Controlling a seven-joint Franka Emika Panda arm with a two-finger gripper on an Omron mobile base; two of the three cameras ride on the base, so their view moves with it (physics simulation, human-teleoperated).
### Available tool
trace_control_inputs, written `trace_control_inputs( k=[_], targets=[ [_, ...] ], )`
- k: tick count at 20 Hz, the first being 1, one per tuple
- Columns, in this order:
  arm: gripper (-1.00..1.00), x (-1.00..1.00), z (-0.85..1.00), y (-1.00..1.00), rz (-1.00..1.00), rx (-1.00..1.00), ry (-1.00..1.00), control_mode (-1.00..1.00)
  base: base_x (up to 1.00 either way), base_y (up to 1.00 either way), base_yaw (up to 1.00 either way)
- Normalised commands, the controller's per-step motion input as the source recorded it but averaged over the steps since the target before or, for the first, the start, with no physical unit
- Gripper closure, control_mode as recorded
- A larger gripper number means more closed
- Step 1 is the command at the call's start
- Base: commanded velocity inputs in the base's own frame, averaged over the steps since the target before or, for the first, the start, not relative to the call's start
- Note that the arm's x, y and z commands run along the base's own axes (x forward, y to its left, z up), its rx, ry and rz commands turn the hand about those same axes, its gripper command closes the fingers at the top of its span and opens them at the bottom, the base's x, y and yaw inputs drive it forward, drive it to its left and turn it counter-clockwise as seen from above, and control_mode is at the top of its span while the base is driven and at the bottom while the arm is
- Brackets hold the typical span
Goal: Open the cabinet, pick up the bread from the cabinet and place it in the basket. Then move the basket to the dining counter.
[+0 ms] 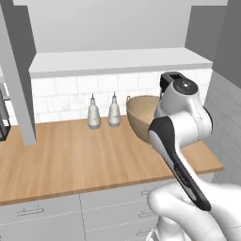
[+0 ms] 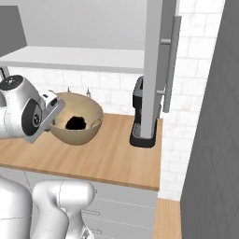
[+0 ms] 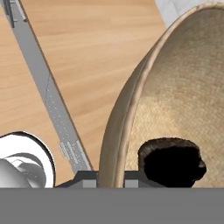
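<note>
1. We find the bread lying in the bottom of the basket, so we judge the placing step done and the carry to the dining counter as the step in hand.
2. The basket stands on the wood tabletop, near the back wall and just beside two white bottles.
3. In the hand view the basket rim runs down between the fingers, one tip outside the wall and one inside. We judge this a rim grasp. Whether the tips already press the wall we cannot tell, since their ends are cut off at the frame bottom.
4. The rim hold seems chosen because the basket is too wide to span; the bread sits close to the inner tip.
5. The cabinet door stands open, hanging above the tabletop near a coffee machine. A second open door hangs at the other side.
6. Open room: bare tabletop lies in front of the basket toward the front edge. We advise lifting clear of the bottles and away from both door edges, keeping the basket level so the bread stays in.
</note>
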Motion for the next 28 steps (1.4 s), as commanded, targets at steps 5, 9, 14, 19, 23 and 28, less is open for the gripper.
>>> trace_control_inputs(
  k=[5, 9, 14, 19, 23, 28],
  targets=[
    [1.0, 0.0, 0.0, 0.0, 0.0, 0.0, 0.0, -1.0, 0.0, 0.0, 0.0],
    [1.0, -0.16, 0.0, 0.0, 0.0, 0.0, 0.0, -1.0, 0.0, 0.0, 0.0],
    [1.0, -0.08, 0.0, 0.01, 0.0, 0.0, -0.01, 1.0, -0.44, 0.2, 0.0],
    [1.0, 0.0, 0.0, 0.0, 0.0, 0.0, 0.0, 1.0, -0.68, 0.57, 0.08],
    [1.0, 0.0, 0.0, 0.0, 0.0, 0.0, 0.0, 1.0, -0.61, 0.55, 0.33],
    [1.0, 0.0, 0.0, 0.0, 0.0, 0.0, 0.0, 1.0, -0.54, 0.21, 0.59]
  ],
)
